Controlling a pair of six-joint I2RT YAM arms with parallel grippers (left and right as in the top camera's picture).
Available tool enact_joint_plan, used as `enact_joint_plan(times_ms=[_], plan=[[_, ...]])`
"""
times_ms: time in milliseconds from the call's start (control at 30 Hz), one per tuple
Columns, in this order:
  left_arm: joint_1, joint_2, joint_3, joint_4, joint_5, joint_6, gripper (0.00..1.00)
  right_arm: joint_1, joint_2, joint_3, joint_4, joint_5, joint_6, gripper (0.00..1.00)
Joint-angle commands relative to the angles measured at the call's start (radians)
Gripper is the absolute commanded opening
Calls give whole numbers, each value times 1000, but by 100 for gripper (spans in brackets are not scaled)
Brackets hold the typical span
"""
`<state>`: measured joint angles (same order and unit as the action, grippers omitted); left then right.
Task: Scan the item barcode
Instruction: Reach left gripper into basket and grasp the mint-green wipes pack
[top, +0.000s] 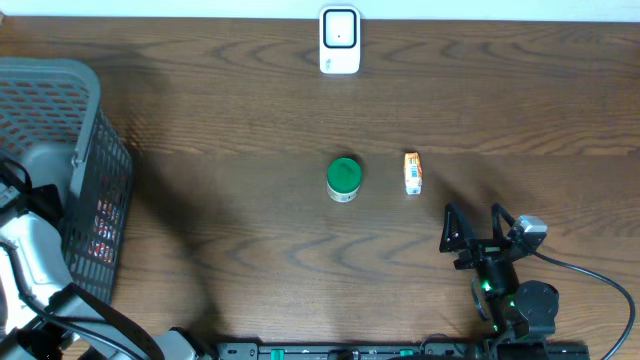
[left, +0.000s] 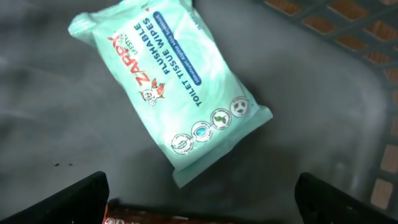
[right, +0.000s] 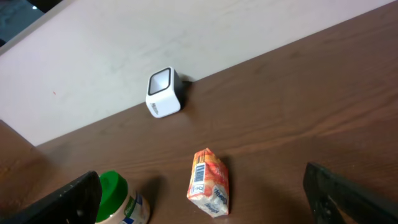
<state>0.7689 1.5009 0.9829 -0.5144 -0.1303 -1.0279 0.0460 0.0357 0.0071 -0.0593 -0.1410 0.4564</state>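
A mint-green pack of toilet wipes (left: 174, 81) lies slanted on the grey floor of the basket (top: 95, 150). Just below it the edge of a dark red packet (left: 168, 216) shows. My left gripper (left: 202, 202) hangs open above them and holds nothing. The white barcode scanner (top: 340, 40) stands at the table's far edge. An orange packet (top: 412, 172) with its barcode facing up and a green-lidded jar (top: 343, 178) rest mid-table. My right gripper (top: 474, 232) is open and empty, short of the orange packet (right: 209, 186); the scanner (right: 163, 92) is farther off.
The grey mesh basket fills the left side, and my left arm (top: 30, 250) reaches into it. Its walls (left: 373, 37) rise around the wipes. The jar (right: 121, 200) sits well away from my right gripper, beyond the orange packet.
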Motion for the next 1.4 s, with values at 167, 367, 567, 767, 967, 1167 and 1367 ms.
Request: enact_joint_plan(times_ms=[167, 367, 567, 767, 967, 1167, 1367], plan=[[7, 142, -19, 58, -13, -6, 96, 5, -2, -2, -3, 1, 7, 99], [31, 251, -19, 92, -13, -7, 96, 5, -2, -2, -3, 1, 7, 99], [64, 263, -16, 98, -12, 3, 23, 5, -2, -2, -3, 1, 7, 99], [114, 164, 43, 96, 93, 164, 7, 5, -2, -2, -3, 2, 7, 99], [149, -70, 125, 76, 359, 185, 7, 5, -2, -2, -3, 1, 7, 99], [127, -308, 190, 358, 990, 128, 7, 5, -2, -2, -3, 1, 7, 99], [-175, -428, 190, 863, 1447, 48, 7, 5, -2, -2, -3, 1, 7, 99]])
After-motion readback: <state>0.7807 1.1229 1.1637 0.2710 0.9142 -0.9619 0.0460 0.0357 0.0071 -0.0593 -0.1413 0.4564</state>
